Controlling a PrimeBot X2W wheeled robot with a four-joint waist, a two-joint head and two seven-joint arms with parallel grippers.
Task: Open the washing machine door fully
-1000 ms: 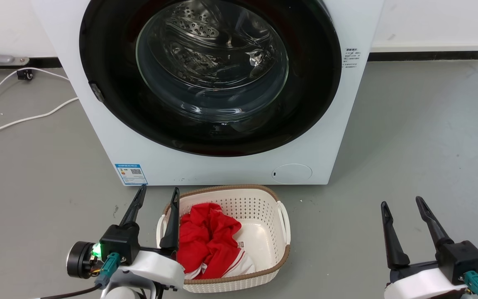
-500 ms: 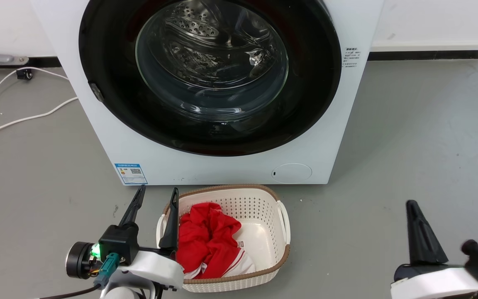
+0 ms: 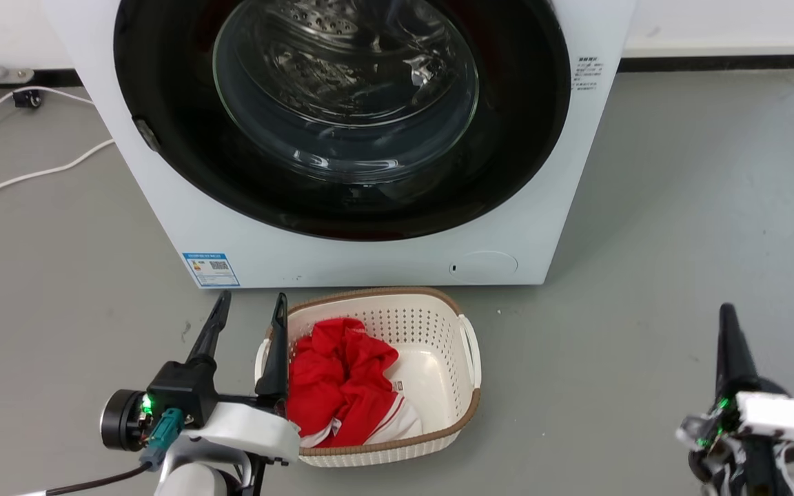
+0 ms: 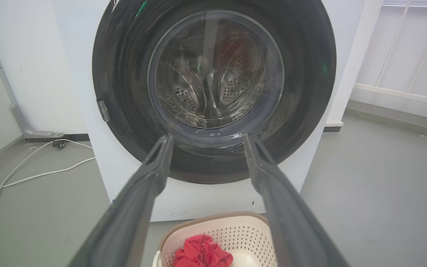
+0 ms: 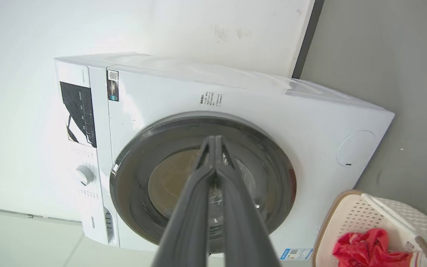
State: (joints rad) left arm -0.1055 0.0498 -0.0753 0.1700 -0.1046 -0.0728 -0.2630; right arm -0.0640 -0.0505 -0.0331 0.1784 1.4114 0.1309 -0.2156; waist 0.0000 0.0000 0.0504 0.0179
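The washing machine [image 3: 342, 265] stands on the grey floor [image 3: 679, 207], its door [image 3: 176, 158] shut flush across the front. A laundry basket [image 3: 438, 320] sits just before the machine's lower front edge. The left gripper [image 3: 251, 296] hovers spread wide by the basket's left rim. The right gripper [image 5: 215, 138], fingers pressed together, is well to the right. Likely trouble: fingers skidding off the glossy door rim, or an arm knocking the basket during the swing.

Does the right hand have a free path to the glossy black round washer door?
Probably yes: only grey floor lies between the right hand and the door; the white perforated basket sits to its left.
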